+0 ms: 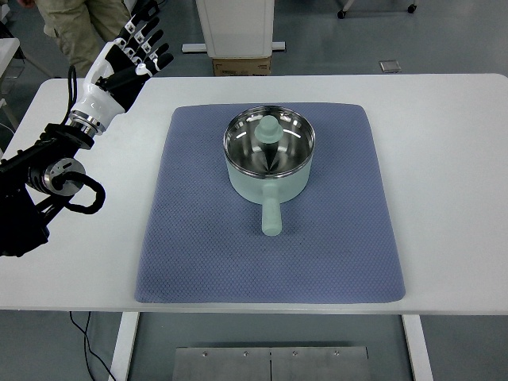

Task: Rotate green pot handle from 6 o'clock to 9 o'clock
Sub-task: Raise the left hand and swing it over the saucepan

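A pale green pot (pixel 268 163) with a shiny steel inside stands on the blue mat (pixel 198 238), a little behind the mat's middle. Its green handle (pixel 271 214) points straight toward the near edge, at 6 o'clock. My left hand (pixel 133 51) is raised over the table's far left corner, well away from the pot, its black and white fingers spread and holding nothing. The left arm (pixel 48 178) comes in along the left edge. My right arm is out of sight.
The mat lies on a white table (pixel 444 175). Behind the far edge stand a white cabinet (pixel 236 28) with a cardboard box (pixel 241 66) under it. A person's legs (pixel 83 24) show at the top left, close behind my left hand.
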Available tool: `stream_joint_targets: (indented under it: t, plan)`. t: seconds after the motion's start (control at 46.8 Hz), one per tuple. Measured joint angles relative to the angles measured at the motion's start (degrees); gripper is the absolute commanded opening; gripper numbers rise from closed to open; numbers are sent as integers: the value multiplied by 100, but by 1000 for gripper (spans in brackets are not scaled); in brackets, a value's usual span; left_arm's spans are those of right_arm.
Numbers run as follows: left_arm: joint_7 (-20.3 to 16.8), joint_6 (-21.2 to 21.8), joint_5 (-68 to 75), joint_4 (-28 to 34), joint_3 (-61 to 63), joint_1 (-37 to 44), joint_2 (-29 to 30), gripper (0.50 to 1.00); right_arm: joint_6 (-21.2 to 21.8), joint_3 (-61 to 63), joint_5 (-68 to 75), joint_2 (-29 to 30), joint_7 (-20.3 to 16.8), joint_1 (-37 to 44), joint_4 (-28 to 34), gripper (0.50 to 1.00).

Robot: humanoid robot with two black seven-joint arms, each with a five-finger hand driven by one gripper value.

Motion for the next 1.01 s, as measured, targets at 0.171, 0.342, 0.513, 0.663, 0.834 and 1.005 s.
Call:
stream_joint_targets:
  t: [0.171,0.342,0.513,0.663,0.834,1.005]
  plan:
    - [1,-2,492,-352,-12,-77,235,1000,-1,0,0,0,1,-1,0,1000]
    - [14,-38,553,-418,-1,-282,313,1000,-3,0,0,0,1,-1,0,1000]
    - [20,-59,865,-431,11,-448,325,1000,-3,0,0,0,1,0,0,1000]
    - [20,-76,1144,-467,11,-523,333,1000,-3,0,0,0,1,0,0,1000]
    - [20,-71,1556,-901,3,-557,469,1000,-3,0,0,0,0,0,-1,1000]
    - [24,-68,1842,-1250,1,-627,584,1000,-2,0,0,0,2,1,0,1000]
